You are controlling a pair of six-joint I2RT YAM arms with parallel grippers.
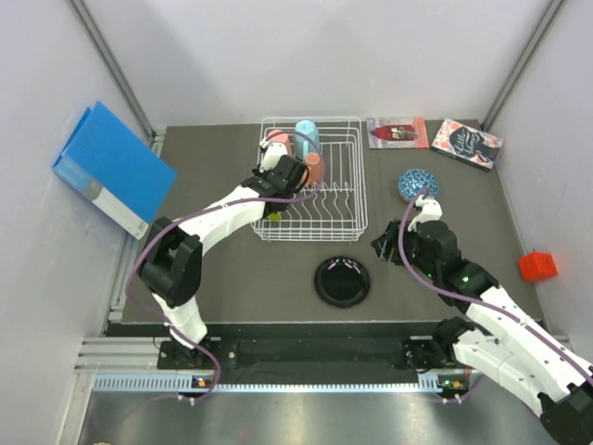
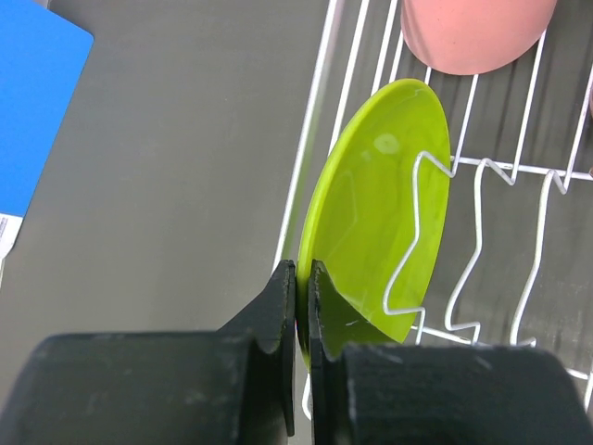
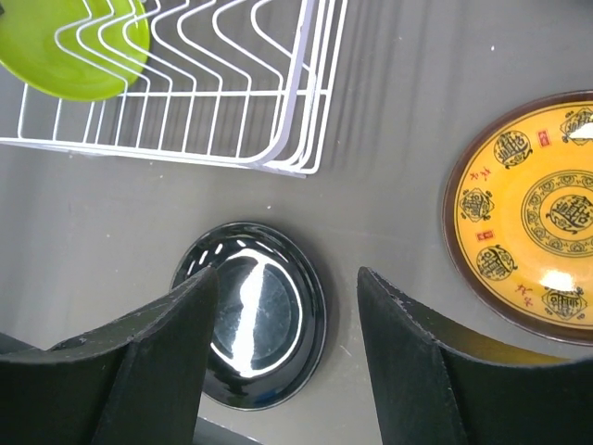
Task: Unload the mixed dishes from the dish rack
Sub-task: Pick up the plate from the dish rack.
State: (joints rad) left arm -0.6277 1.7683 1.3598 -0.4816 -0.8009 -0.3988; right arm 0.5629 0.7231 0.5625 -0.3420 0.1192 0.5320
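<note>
pinches the lower rim of the lime-green plate (image 2: 375,213) with the left gripper (image 2: 301,306), fingers narrowed to a sliver around the thin edge. finds that plate on edge just inside the left side of the dish rack (image 1: 341,190), leaning among the wire tines, with a pink cup (image 2: 473,32) close behind.

reads as the step in hand: lifting this plate out of the rack. to do it well:
- keep the pinch firm (thin glossy rim, likely to slip or pivot).
- raise along the plate's own plane until clear of the bent tine crossing its face.
- avoid twisting against the wire or bumping the cup.
- only then carry over to bare table and lay down gently.

holds the right gripper (image 3: 287,278) open and empty beside the black plate (image 3: 255,324), with the yellow patterned plate (image 3: 537,213) alongside, each flat on the table outside the rack. leaves a light blue mug (image 1: 307,133) in the rack too.
</note>
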